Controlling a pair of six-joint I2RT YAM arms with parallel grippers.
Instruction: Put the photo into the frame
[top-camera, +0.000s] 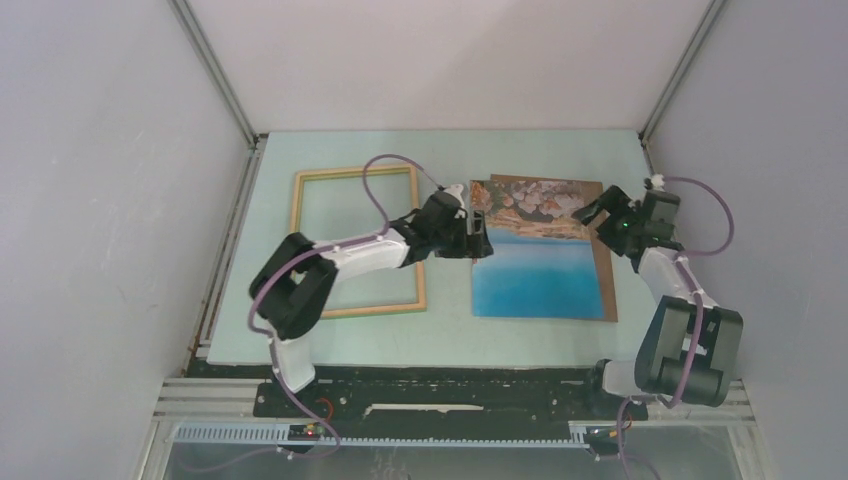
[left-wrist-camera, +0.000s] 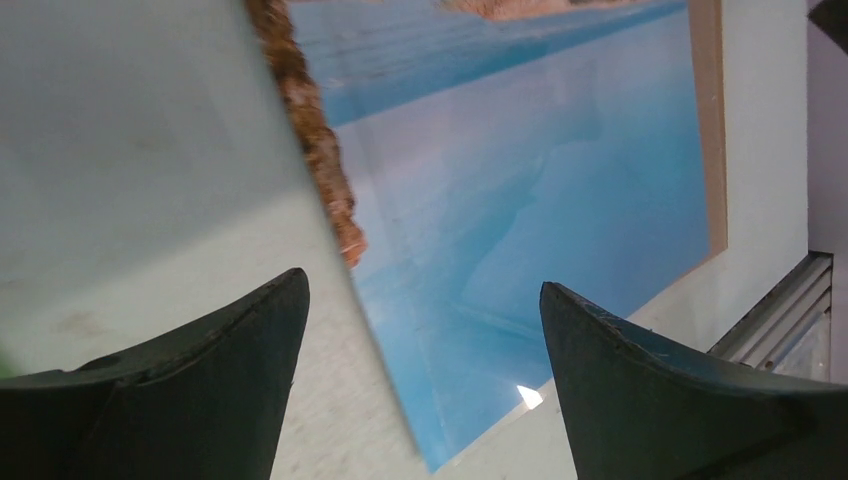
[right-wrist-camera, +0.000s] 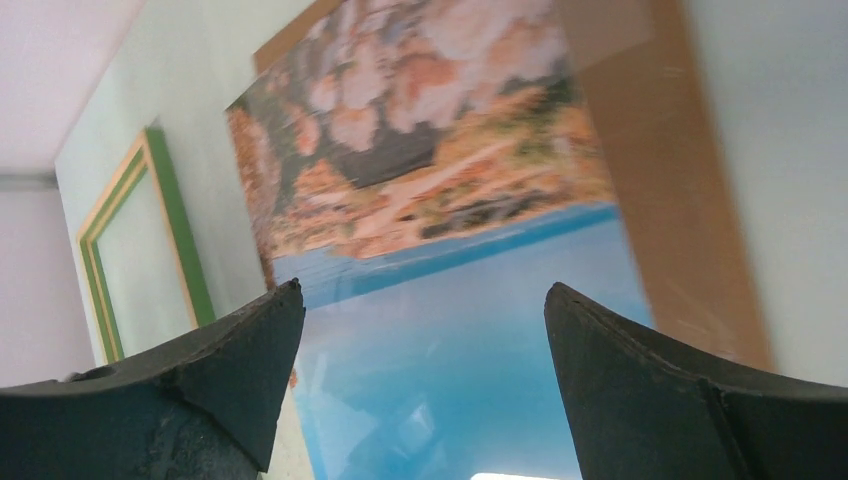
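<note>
I have the left gripper (top-camera: 478, 232) spread wide, with nothing between its fingers. In its wrist view the two dark fingertips (left-wrist-camera: 255, 330) straddle the left edge of the flat rectangular seaside photo (left-wrist-camera: 520, 200), one over the pale green table (left-wrist-camera: 130, 150) and the other over blue water. Neither tip touches the surface.

The right gripper (top-camera: 600, 210) is also wide open and empty. It hangs over the far right corner of the photo (right-wrist-camera: 450, 200), where the brown-grey rocks are printed; it does not touch there.

The photo (top-camera: 535, 270) lies flat on a plain brown rectangular board (top-camera: 608, 285), which shows as a strip along its right side and far edge. The same strip appears in the right wrist view (right-wrist-camera: 670, 180).

To the left, well apart from the photo, the thin-railed pale wooden frame (top-camera: 298, 240) lies flat on the table (top-camera: 450, 340). Green shows along its rails in the right wrist view (right-wrist-camera: 185, 240). My left arm crosses above its right rail.
</note>
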